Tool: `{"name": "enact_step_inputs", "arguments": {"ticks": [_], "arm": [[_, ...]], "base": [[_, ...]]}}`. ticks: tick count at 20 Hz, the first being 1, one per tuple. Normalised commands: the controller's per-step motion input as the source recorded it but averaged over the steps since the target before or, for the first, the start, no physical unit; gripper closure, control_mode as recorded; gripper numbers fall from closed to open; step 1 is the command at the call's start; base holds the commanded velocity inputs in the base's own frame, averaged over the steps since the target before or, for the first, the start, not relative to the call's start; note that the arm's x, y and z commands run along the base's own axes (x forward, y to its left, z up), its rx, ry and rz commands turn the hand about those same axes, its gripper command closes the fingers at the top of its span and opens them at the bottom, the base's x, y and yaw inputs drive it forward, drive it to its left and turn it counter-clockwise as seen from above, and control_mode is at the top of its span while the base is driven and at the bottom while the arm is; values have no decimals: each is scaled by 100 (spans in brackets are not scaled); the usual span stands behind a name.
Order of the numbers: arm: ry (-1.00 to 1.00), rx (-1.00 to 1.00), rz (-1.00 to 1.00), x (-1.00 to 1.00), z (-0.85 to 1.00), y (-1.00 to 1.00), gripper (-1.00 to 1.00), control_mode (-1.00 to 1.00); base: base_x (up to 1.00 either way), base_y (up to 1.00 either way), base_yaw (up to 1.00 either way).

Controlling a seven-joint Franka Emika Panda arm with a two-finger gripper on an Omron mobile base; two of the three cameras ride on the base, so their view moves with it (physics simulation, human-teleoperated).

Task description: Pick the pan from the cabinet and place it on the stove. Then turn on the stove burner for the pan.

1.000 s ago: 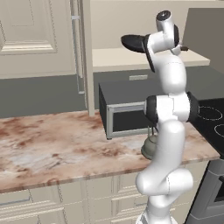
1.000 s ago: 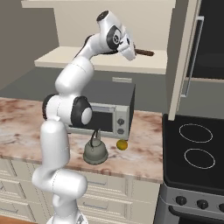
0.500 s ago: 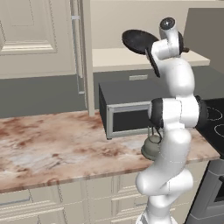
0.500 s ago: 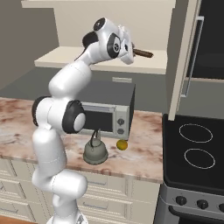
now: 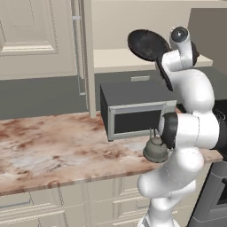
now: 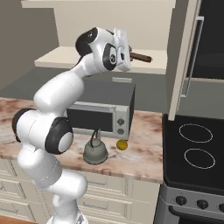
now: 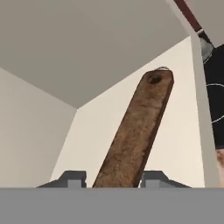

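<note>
Pan [image 5: 148,45] moved farther out from cabinet [image 6: 186,52] shelf, gripper [image 7: 114,179] clamped on its handle

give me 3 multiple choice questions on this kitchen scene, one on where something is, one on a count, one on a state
1. Where does the kettle stand?
A. on the marble counter in front of the microwave
B. on the stove
C. on the cabinet shelf

2. How many white rings show on the stove in the right base view?
A. one
B. two
C. four

3. What state is the pan in?
A. resting on the stove
B. lying on the counter
C. held by its handle in the pincer, lifted in front of the cabinet shelf

Answers: 1 A, it sits on the counter by the microwave door. 2 B, two rings are visible. 3 C, the hand view shows the brown handle between the fingertips, and the pan is tilted in the air.
</note>
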Motion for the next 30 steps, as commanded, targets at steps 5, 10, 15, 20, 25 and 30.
{"name": "enact_step_inputs", "arguments": {"ticks": [5,10,15,20,25,30], "arm": [[0,0,-1,-54,0,2,100,-100],[0,0,-2,-66,0,0,100,-100],[0,0,-5,-61,0,0,100,-100],[0,0,-13,-53,-2,0,100,-100],[0,0,-15,-47,-5,0,100,-100],[0,0,-13,-48,-12,0,100,-100]], "base": [[0,0,0],[0,0,0],[0,0,0],[0,0,0],[0,0,0],[0,0,0]]}}
